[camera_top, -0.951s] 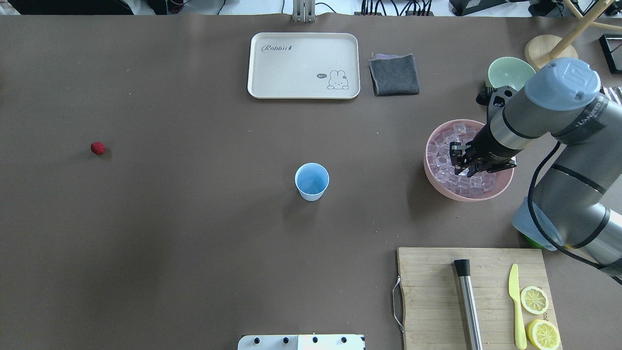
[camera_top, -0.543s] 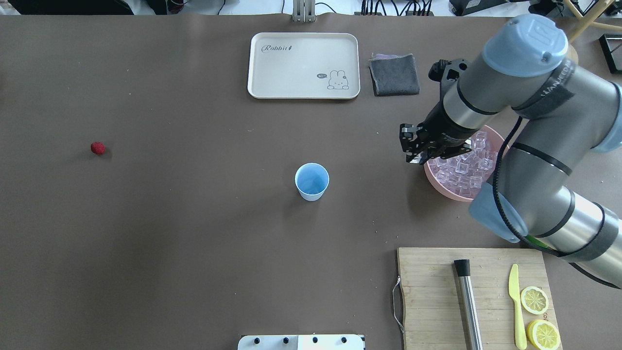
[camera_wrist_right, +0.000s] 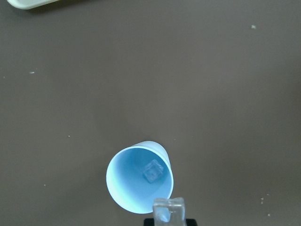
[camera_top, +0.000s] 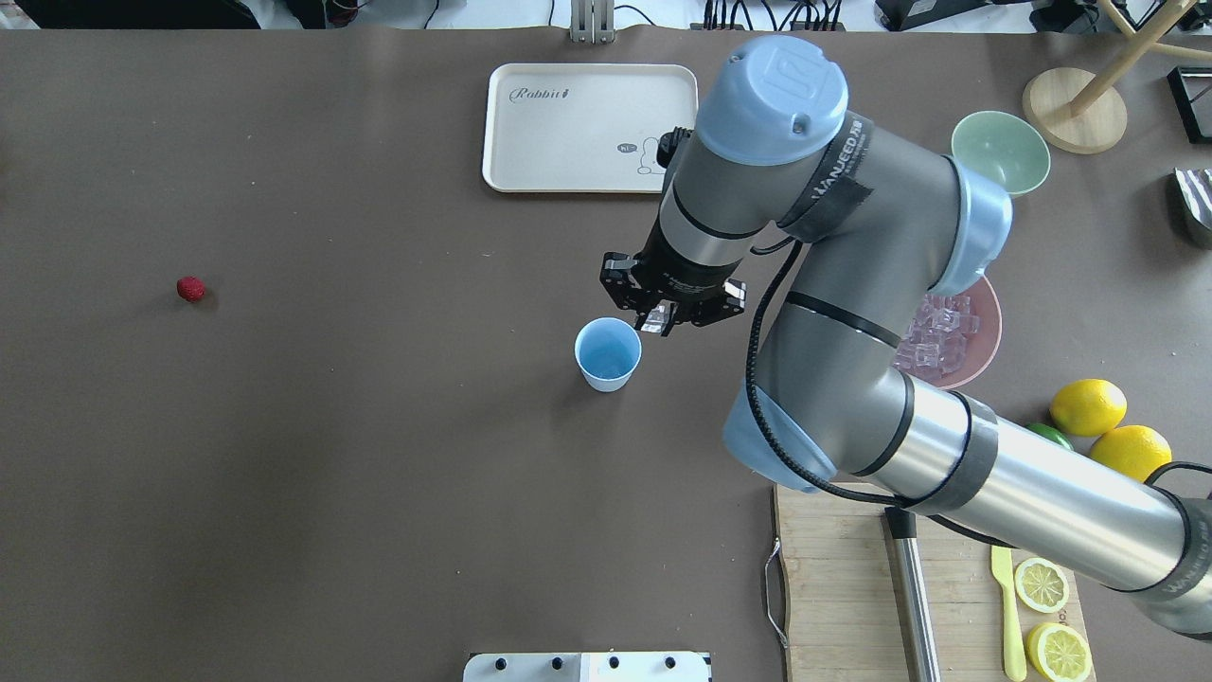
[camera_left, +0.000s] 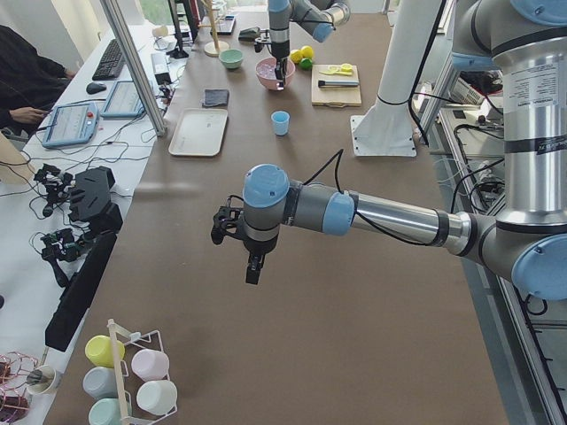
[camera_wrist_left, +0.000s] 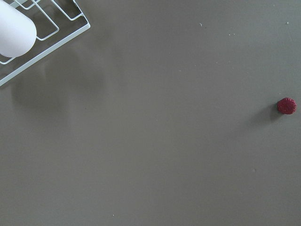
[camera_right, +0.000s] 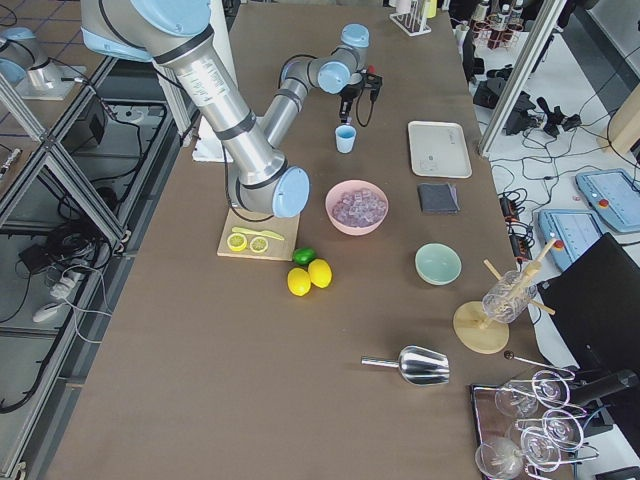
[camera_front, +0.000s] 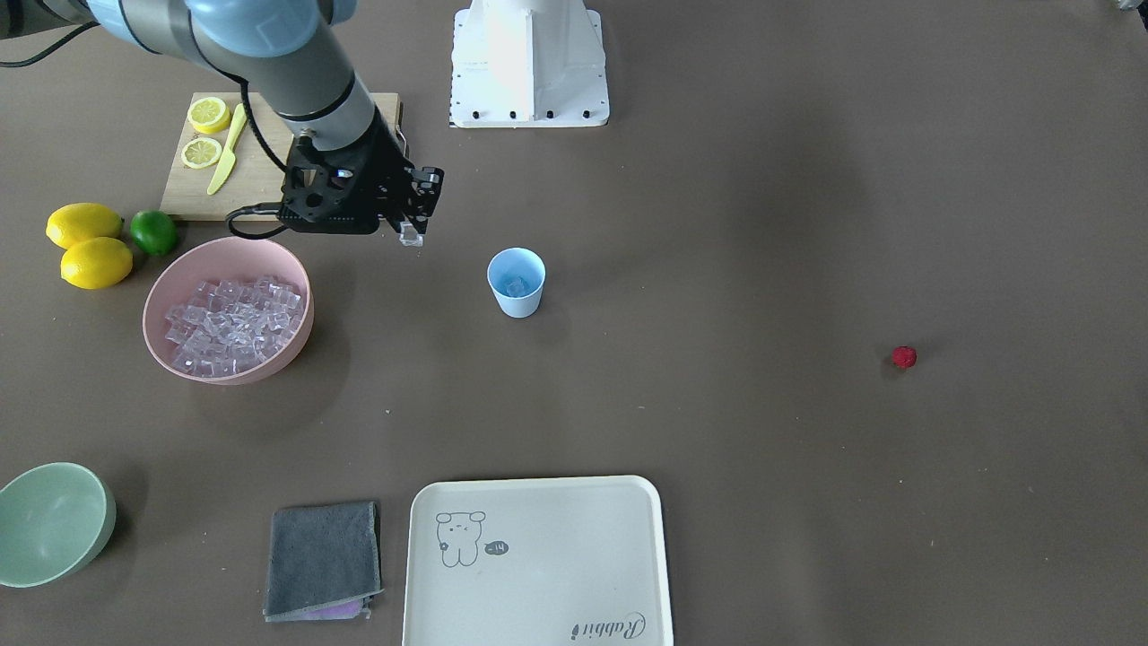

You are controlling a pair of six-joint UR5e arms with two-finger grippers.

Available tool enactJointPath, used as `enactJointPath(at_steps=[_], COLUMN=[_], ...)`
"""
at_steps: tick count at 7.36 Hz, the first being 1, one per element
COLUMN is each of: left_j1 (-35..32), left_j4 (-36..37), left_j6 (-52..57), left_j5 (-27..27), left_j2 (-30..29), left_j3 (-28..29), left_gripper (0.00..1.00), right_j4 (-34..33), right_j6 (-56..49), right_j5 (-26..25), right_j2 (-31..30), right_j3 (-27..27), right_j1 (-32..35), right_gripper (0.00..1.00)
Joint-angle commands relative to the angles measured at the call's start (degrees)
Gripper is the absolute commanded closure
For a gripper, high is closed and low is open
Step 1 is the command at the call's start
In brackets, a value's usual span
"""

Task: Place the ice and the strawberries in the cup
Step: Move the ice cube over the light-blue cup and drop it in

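In the last sec the right gripper (camera_top: pixel 665 320) left the pink bowl (camera_top: pixel 988 333) and swung across to just beside the cup (camera_top: pixel 607 353), jaws clamped on one ice cube (camera_wrist_right: pixel 168 208). Wrist cam put that cube at the cup's rim, not yet over the middle. A loose cube (camera_wrist_right: pixel 153 170) lay inside already, so prob. one drop from a 2nd. The strawberry (camera_top: pixel 190 289) hadn't moved, well apart on the left side. Left gripper (camera_left: pixel 252 276) hung above the table; couldn't tell if apart or together.
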Motion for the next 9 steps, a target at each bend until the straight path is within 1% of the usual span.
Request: enactJointPath(at_steps=[1,2,3,4,5,6,7,8,9], left_j1=[0.0,-0.1,-0.1,-0.3,-0.4,-0.5,-0.6,-0.6,-0.9], left_j4=[0.0,0.0,0.0,0.0,0.0,-0.1,-0.1,-0.1,0.0], left_j6=[0.0,0.0,0.0,0.0,0.0,0.1,0.0,0.0,0.0], left_j5=[0.0,0.0,0.0,-0.1,-0.1,-0.1,0.0,0.0,-0.1], left_j2=[0.0,0.1,0.1,0.1,0.4,0.8,1.1,1.1,1.2], left_j3=[0.1,-0.2,-0.1,-0.3,-0.2,-0.3,-0.3,-0.1,-1.3], left_gripper=[0.03,0.03,0.03,0.03,0.03,0.03,0.03,0.03,0.03], right_j4=[6.0,8.0,8.1,8.1,8.1,7.8,7.7,6.9,4.7], right_j6=[2.1,2.6,3.1,3.3,3.3,3.9,5.2,5.1,3.5], right_j5=[-1.8,-2.0,-2.3,-3.3,-3.4,-3.4,-3.6,-3.1,-2.3], right_j2=[1.7,1.7,1.7,1.7,1.1,1.2,1.0,0.0,-3.6], right_j3=[-6.3,-7.0,-7.3,-7.3,-7.2,-6.6,-6.2,-4.2,0.6], right_j1=[-2.3,-2.6,-3.0,-3.5,-3.9,-4.0,-3.9,-2.8,-0.7], right_gripper=[1.0,1.0,1.0,0.39,0.28,0.03,0.02,0.02,0.01])
